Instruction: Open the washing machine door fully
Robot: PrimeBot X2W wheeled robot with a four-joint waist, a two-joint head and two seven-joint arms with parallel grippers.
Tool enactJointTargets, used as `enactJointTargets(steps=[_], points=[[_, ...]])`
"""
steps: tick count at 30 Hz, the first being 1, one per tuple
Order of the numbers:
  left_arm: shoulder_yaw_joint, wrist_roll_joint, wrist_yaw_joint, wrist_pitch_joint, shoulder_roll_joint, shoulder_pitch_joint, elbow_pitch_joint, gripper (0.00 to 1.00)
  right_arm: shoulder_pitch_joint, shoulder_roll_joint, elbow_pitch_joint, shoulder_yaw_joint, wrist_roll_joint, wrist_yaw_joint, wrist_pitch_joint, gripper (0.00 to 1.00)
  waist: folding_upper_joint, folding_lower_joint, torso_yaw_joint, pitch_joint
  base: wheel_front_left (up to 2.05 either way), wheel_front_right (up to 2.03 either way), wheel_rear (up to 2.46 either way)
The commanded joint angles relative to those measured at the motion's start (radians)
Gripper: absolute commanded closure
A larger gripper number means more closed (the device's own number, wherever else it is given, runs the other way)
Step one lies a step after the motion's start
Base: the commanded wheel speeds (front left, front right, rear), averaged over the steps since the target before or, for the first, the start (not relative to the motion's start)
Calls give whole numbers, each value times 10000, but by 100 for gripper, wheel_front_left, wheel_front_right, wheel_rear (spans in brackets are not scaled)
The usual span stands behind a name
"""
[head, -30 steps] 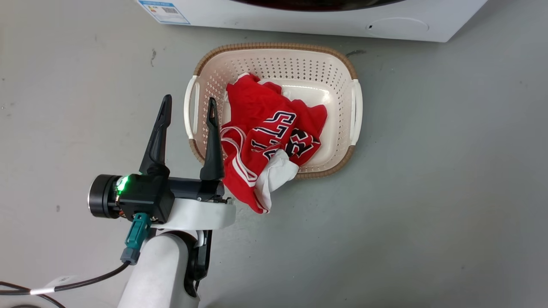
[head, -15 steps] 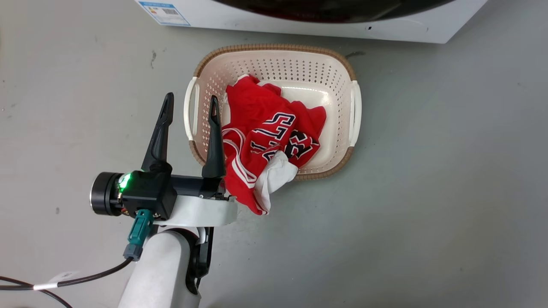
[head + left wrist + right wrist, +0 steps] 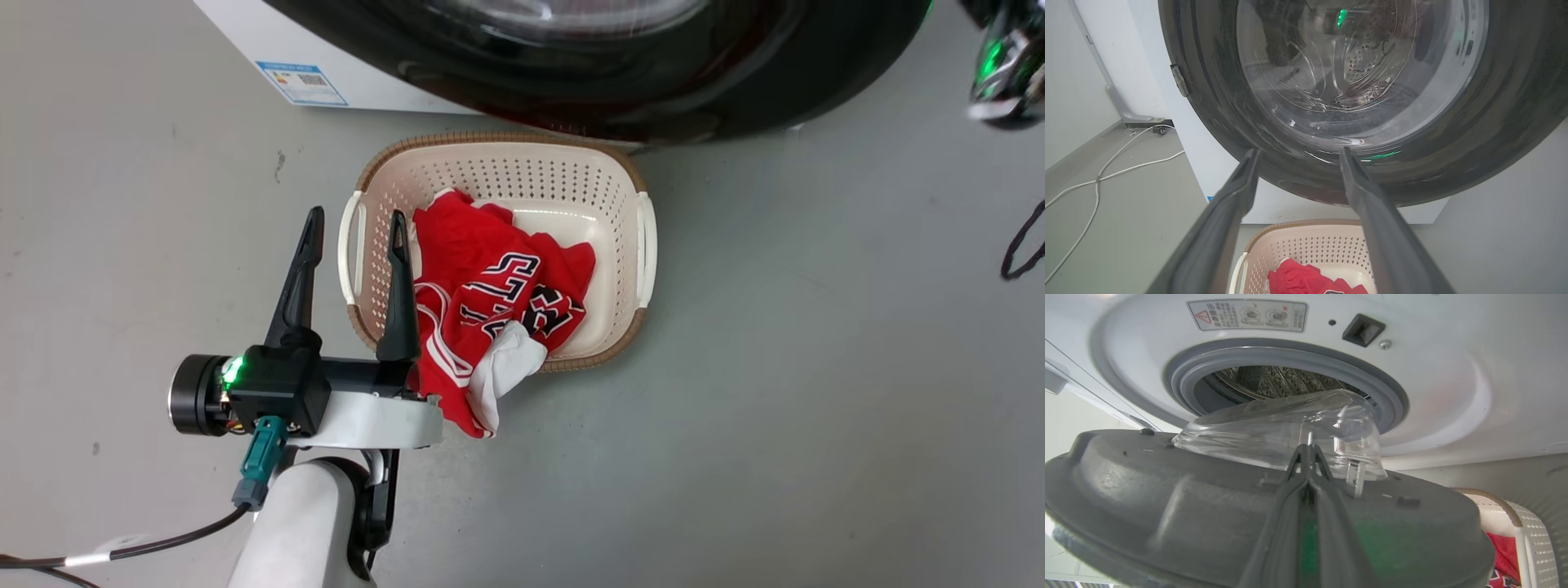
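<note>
The washing machine door (image 3: 653, 90), a glossy black disc with a clear glass bowl, stands swung partway out from the white washing machine (image 3: 237, 33) and overhangs the basket's far rim. In the right wrist view my right gripper (image 3: 1308, 450) is shut, its tips pressed against the door's grey inner side (image 3: 1167, 498) at the base of the glass bowl (image 3: 1274, 424), with the drum mouth (image 3: 1274, 381) behind. Its wrist housing with a green light (image 3: 1000, 61) shows at the top right. My left gripper (image 3: 356, 217) hangs open and empty beside the basket, facing the door's outer face (image 3: 1208, 106).
A cream laundry basket (image 3: 649, 237) sits on the grey floor just before the machine, with a red jersey (image 3: 490, 278) spilling over its near rim. A white cable (image 3: 1106, 171) trails on the floor left of the machine. A black cable loop (image 3: 1020, 245) hangs at the right.
The door has swung outward from the machine and now reaches over the basket's far rim. My right wrist has come into the head view's top right. The head camera has shifted.
</note>
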Motion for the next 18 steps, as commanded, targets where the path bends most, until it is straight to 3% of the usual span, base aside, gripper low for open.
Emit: enactJointTargets(steps=[1, 13, 18], points=[[29, 85, -43, -24, 9, 135, 20, 0, 381, 222, -80, 191, -32, 0, 153, 100, 0, 0, -60, -160, 0, 0, 0], [302, 145, -184, -24, 9, 664, 116, 0, 1845, 592, -1039, 425, 355, 0, 607, 100, 0, 0, -232, -919, 0, 0, 0], [380, 141, -190, -24, 9, 961, 162, 0, 3093, 814, -2145, 666, 578, 0, 957, 100, 0, 0, -265, -1382, 0, 0, 0]])
